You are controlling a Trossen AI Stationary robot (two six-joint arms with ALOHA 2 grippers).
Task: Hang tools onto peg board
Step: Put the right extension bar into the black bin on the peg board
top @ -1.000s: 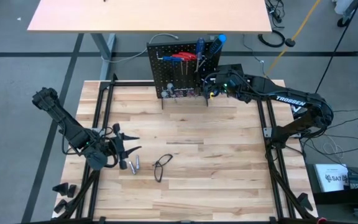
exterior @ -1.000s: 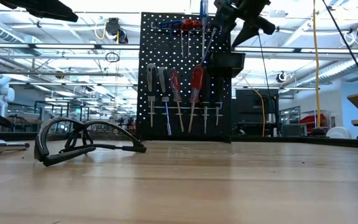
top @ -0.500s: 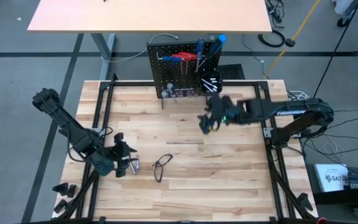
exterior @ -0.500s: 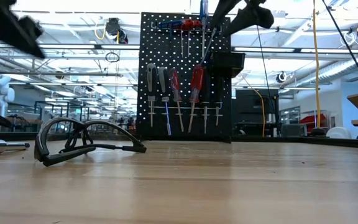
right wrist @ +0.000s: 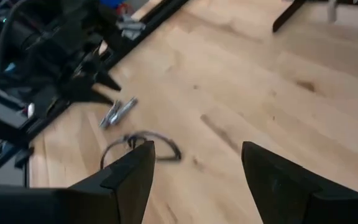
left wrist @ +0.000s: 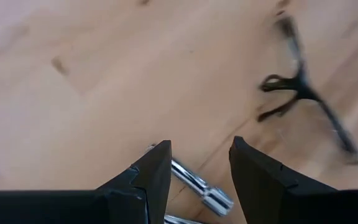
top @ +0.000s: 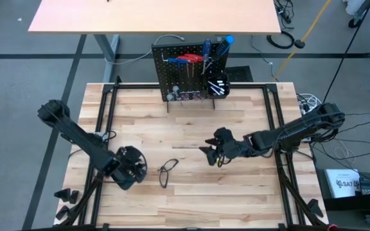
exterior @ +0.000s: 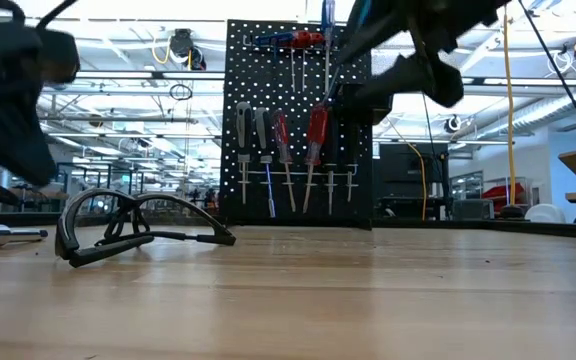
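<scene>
Silver bits [left wrist: 197,185] flat on table, long axis roughly front to back.

The peg board [top: 184,74] stood at the table's [top: 249,199] far edge, tools [exterior: 288,150] hanging on it. The safety glasses [top: 167,171] lay left of centre, with the silver bits [left wrist: 197,186] apparently just to their left.
</scene>
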